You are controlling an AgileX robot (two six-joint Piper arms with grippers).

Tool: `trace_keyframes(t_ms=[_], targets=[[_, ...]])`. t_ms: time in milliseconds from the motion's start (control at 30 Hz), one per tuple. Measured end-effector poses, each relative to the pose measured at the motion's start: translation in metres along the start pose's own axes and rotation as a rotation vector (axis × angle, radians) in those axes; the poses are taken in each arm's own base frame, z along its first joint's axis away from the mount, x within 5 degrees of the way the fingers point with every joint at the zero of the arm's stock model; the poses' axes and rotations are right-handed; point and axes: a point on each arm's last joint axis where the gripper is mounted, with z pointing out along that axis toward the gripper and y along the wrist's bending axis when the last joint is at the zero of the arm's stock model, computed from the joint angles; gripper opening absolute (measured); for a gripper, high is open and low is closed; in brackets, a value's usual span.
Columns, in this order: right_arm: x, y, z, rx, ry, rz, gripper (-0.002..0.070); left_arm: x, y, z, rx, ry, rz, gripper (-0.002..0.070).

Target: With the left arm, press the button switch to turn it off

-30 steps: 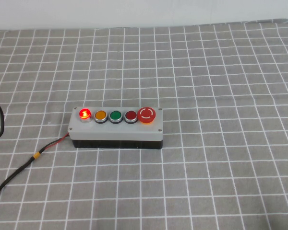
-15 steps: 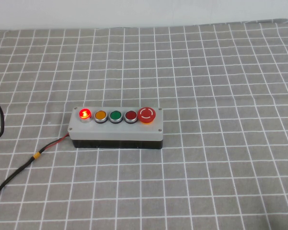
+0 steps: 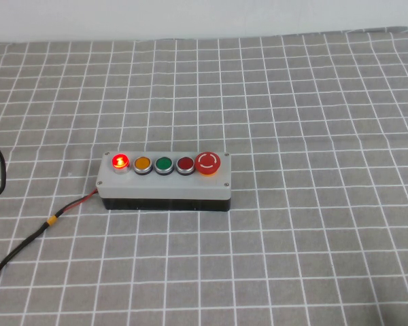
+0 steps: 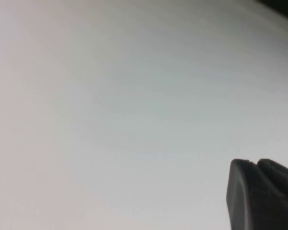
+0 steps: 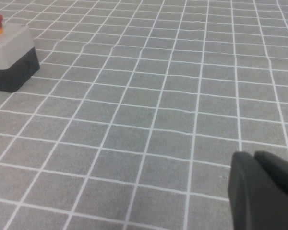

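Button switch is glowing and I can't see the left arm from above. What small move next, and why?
Probably bring the left end effector down toward the lit button switch at the grey box's left end. Its wrist view shows only blank white, so it isn't aimed at the table. The right end effector sits low beside the box.

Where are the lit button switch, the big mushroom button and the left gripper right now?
button switch [image 3: 120, 161]: high view, on its glowing red cap.
mushroom button [image 3: 208, 162]: high view, on its red top with white arrows.
left gripper [image 4: 261, 196]: left wrist view, on the black fingertip showing against a blank pale surface.
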Motion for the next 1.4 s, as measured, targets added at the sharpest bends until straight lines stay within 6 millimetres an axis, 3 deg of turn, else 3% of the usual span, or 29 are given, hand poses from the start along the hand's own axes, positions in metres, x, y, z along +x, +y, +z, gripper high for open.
trace_keyframes(t_ms=[267, 467, 667, 800, 1167, 1400], targets=[[0.0, 0.0, 0.0, 0.0, 0.0, 0.0, -0.0016, -0.065, -0.036, 0.047, 0.097, 0.049, 0.15, -0.0001], [0.0, 0.0, 0.0, 0.0, 0.0, 0.0, -0.0016, -0.082, -0.044, 0.096, 0.025, 0.291, 0.189, -0.0001], [0.0, 0.0, 0.0, 0.0, 0.0, 0.0, -0.0016, -0.074, -0.043, 0.146, -0.091, 0.628, 0.205, -0.0001], [0.0, 0.0, 0.0, 0.0, 0.0, 0.0, -0.0016, -0.063, -0.039, 0.164, -0.122, 0.776, 0.268, -0.0001], [0.0, 0.0, 0.0, 0.0, 0.0, 0.0, -0.0016, -0.022, -0.028, 0.175, -0.172, 0.999, 0.235, -0.0001], [0.0, 0.0, 0.0, 0.0, 0.0, 0.0, -0.0016, 0.023, -0.017, 0.182, -0.169, 1.227, 0.249, -0.0001]])
